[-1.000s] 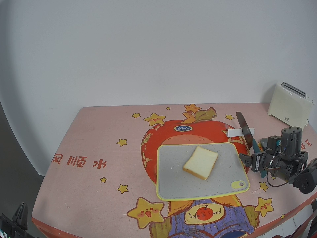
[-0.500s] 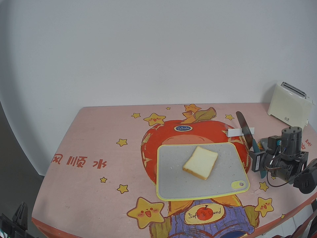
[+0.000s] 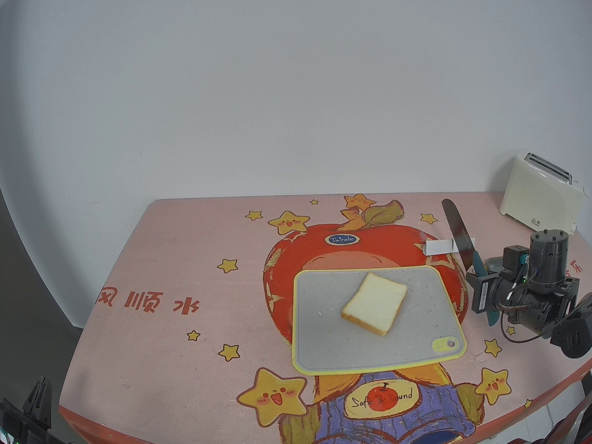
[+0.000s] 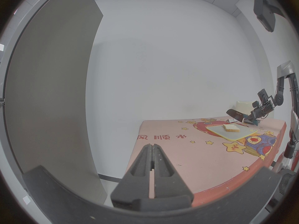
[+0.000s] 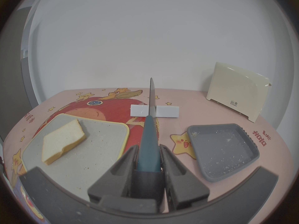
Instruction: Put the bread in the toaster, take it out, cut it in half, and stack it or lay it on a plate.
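Note:
A slice of bread (image 3: 375, 303) (image 5: 62, 139) lies flat on the grey cutting board (image 3: 320, 340) (image 5: 99, 147) in the middle of the table. To the board's right, my right gripper (image 3: 484, 288) (image 5: 149, 150) is shut on the teal handle of a knife (image 3: 457, 232) (image 5: 151, 97). The blade points away toward the wall, over a small white rest (image 3: 439, 246) (image 5: 166, 111). The cream toaster (image 3: 542, 198) (image 5: 238, 89) stands at the back right corner. My left gripper (image 4: 152, 171) is shut and holds nothing, low beyond the table's left front corner.
A grey square plate (image 5: 222, 150) with crumbs sits on the table between the knife and the toaster, near my right gripper. The table's left half, with its red lettering (image 3: 148, 300), has free room. A wall stands close behind the table.
My right gripper's fingers closed on the knife handle and drew slightly right. The knife rose a little, its tip shifting up. The bread and board did not move.

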`<state>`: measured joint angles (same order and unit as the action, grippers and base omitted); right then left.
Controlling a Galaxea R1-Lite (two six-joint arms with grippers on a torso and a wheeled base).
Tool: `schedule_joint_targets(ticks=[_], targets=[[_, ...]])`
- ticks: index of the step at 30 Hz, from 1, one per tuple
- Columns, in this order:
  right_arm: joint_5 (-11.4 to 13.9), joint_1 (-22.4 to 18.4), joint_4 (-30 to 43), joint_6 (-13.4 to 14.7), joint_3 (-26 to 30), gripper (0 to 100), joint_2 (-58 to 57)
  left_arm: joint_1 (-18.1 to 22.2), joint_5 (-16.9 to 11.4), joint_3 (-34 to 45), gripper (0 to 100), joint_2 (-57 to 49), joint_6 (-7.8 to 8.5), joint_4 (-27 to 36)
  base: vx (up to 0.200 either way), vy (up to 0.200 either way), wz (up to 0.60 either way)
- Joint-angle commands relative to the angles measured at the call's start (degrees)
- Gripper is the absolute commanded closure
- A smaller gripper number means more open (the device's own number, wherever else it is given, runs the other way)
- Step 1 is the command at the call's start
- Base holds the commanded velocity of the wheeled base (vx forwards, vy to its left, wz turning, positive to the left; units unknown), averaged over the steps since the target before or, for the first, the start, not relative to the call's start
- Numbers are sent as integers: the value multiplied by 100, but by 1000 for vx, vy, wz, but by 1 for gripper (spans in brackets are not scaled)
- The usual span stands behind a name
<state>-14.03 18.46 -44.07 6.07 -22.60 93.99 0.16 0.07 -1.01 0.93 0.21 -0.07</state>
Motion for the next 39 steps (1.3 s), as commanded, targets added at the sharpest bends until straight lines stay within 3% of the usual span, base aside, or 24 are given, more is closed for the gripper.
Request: schedule_joint_targets(ticks=[1,9,17,24,29,34,39], targets=[[6,0,-5,-1,-25,100,-135,2,1,101,100,-40,6,-1,0,0,0],[41,70,21,-9,-60,100,-434,2,1,101,100,-40,-3,-1,0,0,0],[50,519,188,17,-34,100,-944,2,1,101,100,-40,-3,-1,0,0,0],[50,747,733,368,-201,100,-997,2,1,101,100,-40,-3,-1,0,0,0],[32,826,847,395,-245,100,-1023,2,1,101,100,-40,-3,-1,0,0,0],[-65,1248,918,579,-201,100,-1041,2,1,101,100,-40,-3,-1,0,0,0],[-232,1556,1603,852,-385,100,-1155,2,1,101,100,-40,-3,-1,0,0,0]])
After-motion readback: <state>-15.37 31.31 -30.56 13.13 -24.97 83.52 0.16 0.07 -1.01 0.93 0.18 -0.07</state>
